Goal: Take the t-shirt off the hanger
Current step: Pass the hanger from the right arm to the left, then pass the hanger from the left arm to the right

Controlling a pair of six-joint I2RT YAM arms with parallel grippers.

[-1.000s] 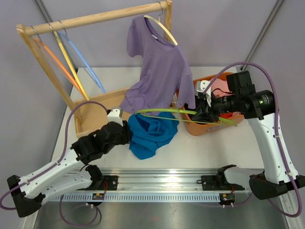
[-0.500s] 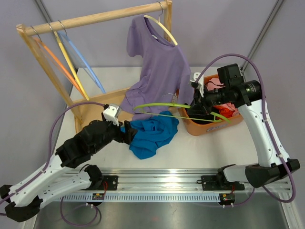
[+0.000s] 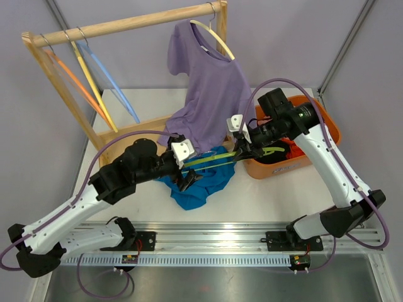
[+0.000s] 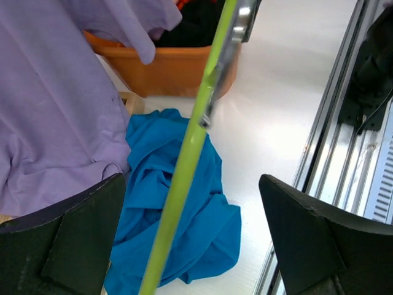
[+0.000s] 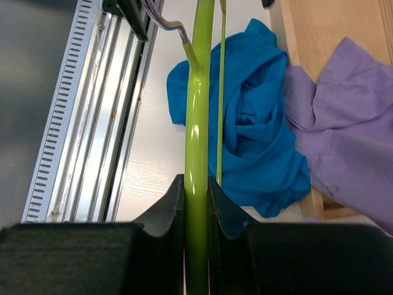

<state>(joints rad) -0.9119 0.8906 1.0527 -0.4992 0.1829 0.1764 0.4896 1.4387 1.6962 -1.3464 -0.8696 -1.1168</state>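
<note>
The white table [image 3: 277, 189] carries a wooden rack [image 3: 126, 25] at its far left. A purple t-shirt [image 3: 211, 94] hangs from the rack's rail. An orange basket [image 3: 330, 132] of clothes stands to the right. The blue t-shirt [image 3: 201, 185] lies in a crumpled heap on the table in front of the rack, under the green hanger [image 3: 214, 158]. The right gripper [image 5: 196, 203] is clamped tight on the hanger's bar. The left gripper [image 4: 193, 203] stands spread wide, and the bar runs between its fingers [image 4: 86, 227], touching neither.
</note>
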